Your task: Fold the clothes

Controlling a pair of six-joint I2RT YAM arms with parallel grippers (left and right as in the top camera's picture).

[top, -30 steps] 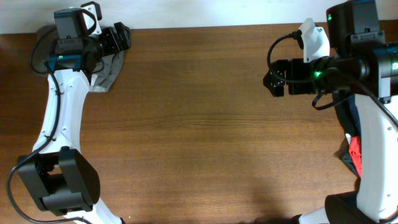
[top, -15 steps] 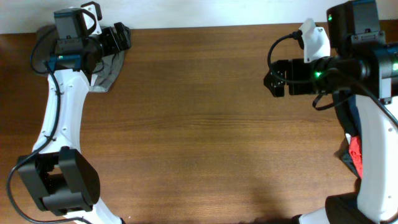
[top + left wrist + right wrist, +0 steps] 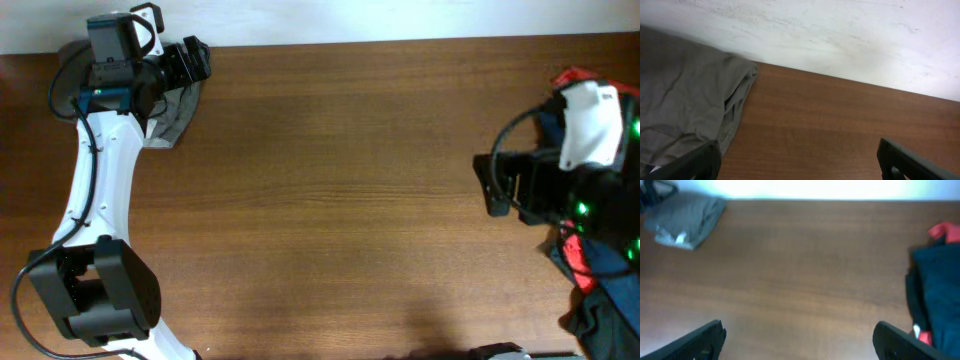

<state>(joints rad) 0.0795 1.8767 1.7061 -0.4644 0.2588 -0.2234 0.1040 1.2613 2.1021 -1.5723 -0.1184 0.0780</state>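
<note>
The grey-olive garment (image 3: 176,116) lies bunched in a folded heap at the table's far left corner, partly hidden under my left arm. It fills the left of the left wrist view (image 3: 685,110) and shows small and far in the right wrist view (image 3: 686,213). My left gripper (image 3: 197,62) is open and empty, just right of the heap's edge; its fingers (image 3: 800,160) show bare wood between them. My right gripper (image 3: 492,185) is open and empty at the right side, far from the garment, with only wood between its fingers (image 3: 800,335).
A navy blue garment (image 3: 608,300) and a red cloth (image 3: 572,250) lie piled at the table's right edge under my right arm; they also show in the right wrist view, navy (image 3: 937,295) and red (image 3: 942,230). A white wall (image 3: 840,35) runs behind the far table edge.
My right arm has swung right and toward the near side, away from the table's middle, uncovering more of the pile. The left arm and the grey garment have not moved.
</note>
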